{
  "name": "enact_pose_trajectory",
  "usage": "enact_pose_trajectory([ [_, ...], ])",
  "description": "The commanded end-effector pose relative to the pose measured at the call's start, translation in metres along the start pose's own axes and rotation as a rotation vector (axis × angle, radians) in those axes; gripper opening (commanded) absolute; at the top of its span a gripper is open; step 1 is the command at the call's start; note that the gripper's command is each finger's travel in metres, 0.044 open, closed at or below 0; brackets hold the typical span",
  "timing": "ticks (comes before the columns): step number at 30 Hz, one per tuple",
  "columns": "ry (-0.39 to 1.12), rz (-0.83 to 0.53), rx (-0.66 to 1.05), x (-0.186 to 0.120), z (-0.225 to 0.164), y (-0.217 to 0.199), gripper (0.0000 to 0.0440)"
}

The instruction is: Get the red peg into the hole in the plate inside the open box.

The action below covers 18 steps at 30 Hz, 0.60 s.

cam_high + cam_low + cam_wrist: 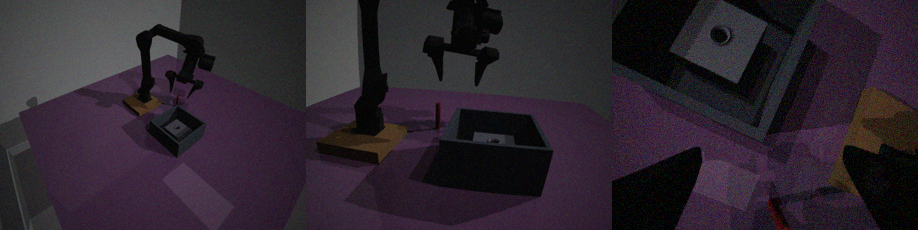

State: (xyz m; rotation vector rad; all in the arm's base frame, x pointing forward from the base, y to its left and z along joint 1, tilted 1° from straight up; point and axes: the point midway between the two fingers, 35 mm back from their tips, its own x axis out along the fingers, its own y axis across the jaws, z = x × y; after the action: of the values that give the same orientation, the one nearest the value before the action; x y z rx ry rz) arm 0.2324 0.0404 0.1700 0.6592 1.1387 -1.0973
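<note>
The red peg (pixel 178 99) (pixel 437 115) (pixel 775 211) stands upright on the purple table, between the arm's base and the box. The open grey box (pixel 160 133) (pixel 496 170) (pixel 787 80) holds a light plate (pixel 183 130) (pixel 481 137) (pixel 739 55) with a round hole (pixel 177 127) (pixel 493 140) (pixel 720 34) at its bottom. My gripper (pixel 180 93) (pixel 458 83) (pixel 773 153) is open and empty. It hangs well above the table, over the peg and a little behind the box, fingers pointing down.
The arm's black column stands on an orange base block (pixel 140 106) (pixel 361 145) (pixel 872 125) left of the peg. A paler rectangle (pixel 197 192) is marked on the purple table in front of the box. Grey walls stand behind the table.
</note>
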Motion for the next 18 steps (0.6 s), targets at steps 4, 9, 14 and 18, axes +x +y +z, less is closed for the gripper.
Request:
enact_pose_trajectory([
  [4, 0.070, -0.002, -0.176, 0.014, -0.047, -0.004, 0.0440],
  [9, 0.097, 0.017, -0.262, 0.027, -0.075, -0.004, 0.0440],
  [14, 0.103, 0.038, -0.316, 0.044, -0.096, -0.004, 0.0440],
  [18, 0.099, 0.056, -0.347, 0.060, -0.109, -0.003, 0.0438],
])
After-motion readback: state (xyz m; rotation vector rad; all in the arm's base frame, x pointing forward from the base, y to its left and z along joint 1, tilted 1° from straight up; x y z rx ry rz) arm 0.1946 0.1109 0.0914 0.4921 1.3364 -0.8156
